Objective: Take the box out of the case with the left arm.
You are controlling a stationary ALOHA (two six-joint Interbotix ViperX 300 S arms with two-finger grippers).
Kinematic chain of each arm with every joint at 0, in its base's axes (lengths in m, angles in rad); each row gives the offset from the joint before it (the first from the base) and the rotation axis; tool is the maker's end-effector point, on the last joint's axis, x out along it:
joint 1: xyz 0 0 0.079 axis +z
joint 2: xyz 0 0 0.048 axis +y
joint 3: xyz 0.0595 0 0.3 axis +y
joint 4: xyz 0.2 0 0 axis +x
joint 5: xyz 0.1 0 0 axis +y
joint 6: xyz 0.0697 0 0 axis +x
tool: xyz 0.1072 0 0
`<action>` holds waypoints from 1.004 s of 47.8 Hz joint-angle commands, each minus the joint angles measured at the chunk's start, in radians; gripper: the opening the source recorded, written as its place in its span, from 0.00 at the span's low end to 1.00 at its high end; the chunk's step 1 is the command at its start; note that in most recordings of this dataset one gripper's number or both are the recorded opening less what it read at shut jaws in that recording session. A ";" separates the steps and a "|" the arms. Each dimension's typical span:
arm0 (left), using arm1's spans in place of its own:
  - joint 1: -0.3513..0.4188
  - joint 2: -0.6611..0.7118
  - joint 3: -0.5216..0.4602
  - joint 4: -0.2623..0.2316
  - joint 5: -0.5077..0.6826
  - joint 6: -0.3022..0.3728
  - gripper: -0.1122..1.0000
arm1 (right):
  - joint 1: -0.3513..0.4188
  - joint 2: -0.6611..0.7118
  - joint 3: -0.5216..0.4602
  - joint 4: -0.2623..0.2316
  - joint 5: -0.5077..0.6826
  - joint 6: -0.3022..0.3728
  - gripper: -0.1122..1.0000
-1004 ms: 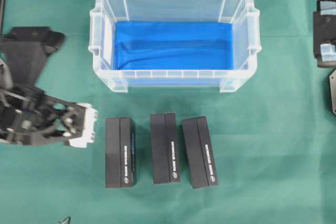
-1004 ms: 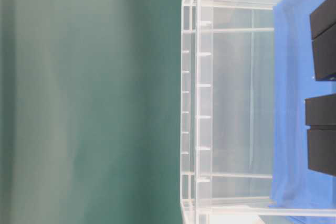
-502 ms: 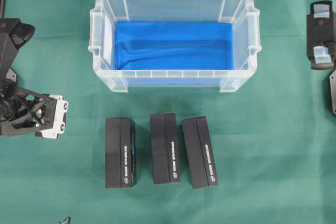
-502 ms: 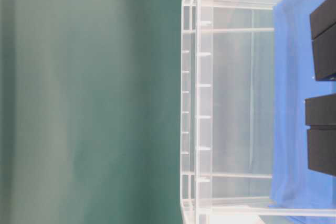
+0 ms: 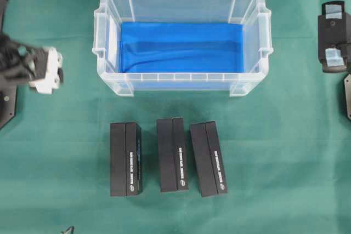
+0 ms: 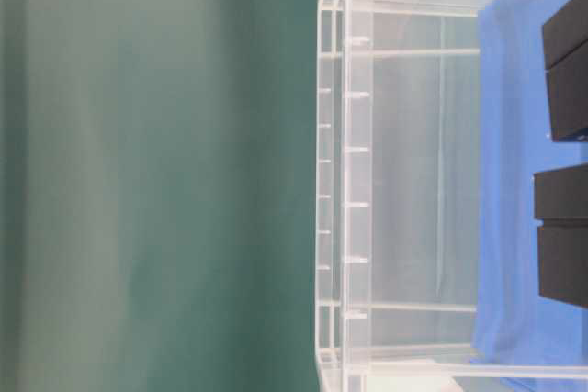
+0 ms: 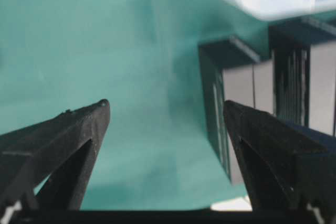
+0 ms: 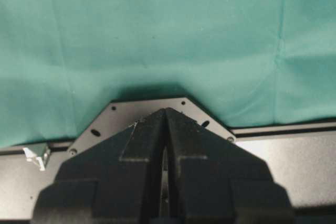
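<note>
Your landmark is the clear plastic case (image 5: 181, 38): it sits on the green cloth (image 5: 285, 152) with only its blue lining (image 5: 181, 46) showing inside from overhead. Just below the case's near wall you have three black boxes in a row, none touching it: the left box (image 5: 125, 159), the middle box (image 5: 172, 154) and the right box (image 5: 208, 159), which leans slightly. Each carries a line of white print along its side, and the left one also some blue print; all of it is too small for you to read.

Your left gripper (image 7: 165, 111) is off to the left of the case, well apart from the boxes, its fingers spread wide with nothing between them. Your right gripper (image 8: 166, 119) is beyond the case's right end, its fingers pressed together, holding nothing.
</note>
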 commanded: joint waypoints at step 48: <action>0.307 -0.015 -0.012 -0.014 -0.029 0.319 0.85 | 0.000 -0.012 -0.006 -0.002 -0.002 -0.002 0.11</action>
